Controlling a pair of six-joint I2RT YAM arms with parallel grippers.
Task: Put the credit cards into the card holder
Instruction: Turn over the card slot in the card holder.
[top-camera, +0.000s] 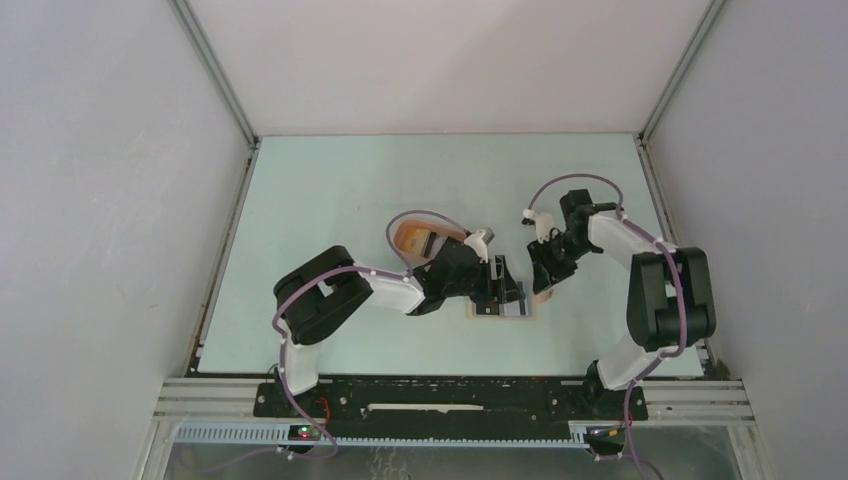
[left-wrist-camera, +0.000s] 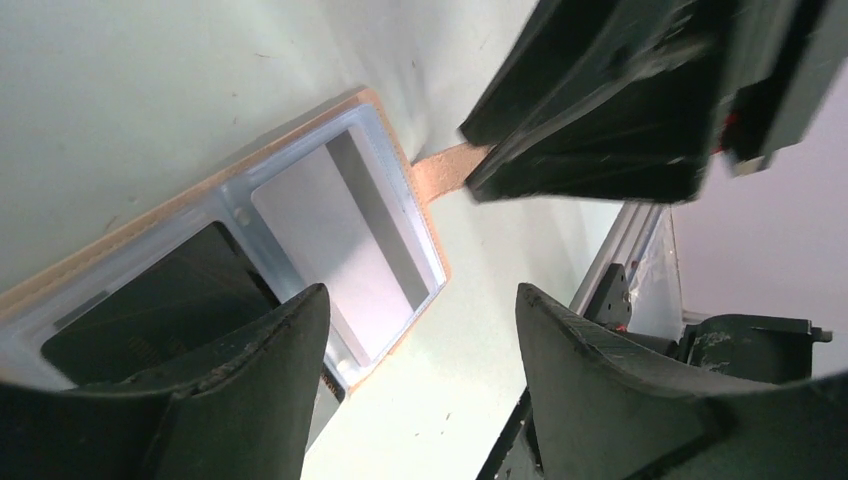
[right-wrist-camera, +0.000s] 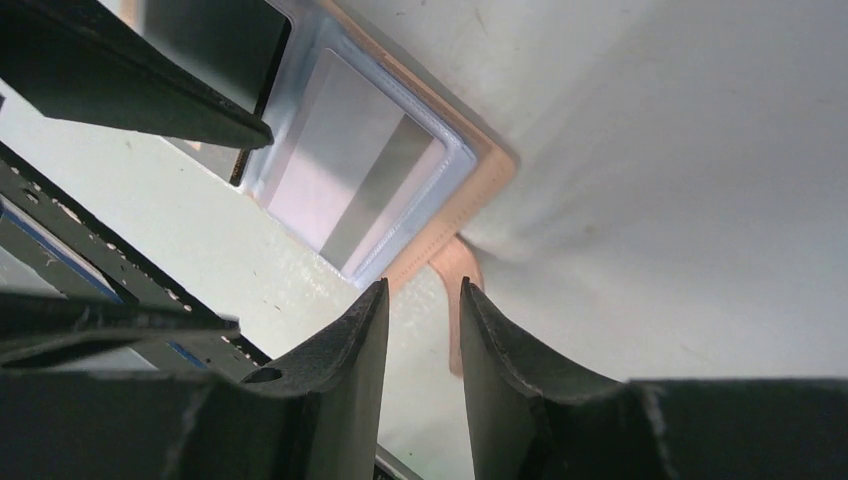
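Card holder (left-wrist-camera: 432, 238), one, open, carries two: black card (left-wrist-camera: 150, 300) and grey card (left-wrist-camera: 320, 230).

You find no legible text, label, brand or number anywhere in the scene. The black card (left-wrist-camera: 150, 310) in the card holder (left-wrist-camera: 400, 190) carries faint embossed marks, too blurred for you to read.

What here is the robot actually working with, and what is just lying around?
Part of the job:
- card holder, lying open
- black card, in one of its pockets
- grey card, in the next pocket
- the holder's tan strap

Just lying about:
- peach-orange tray
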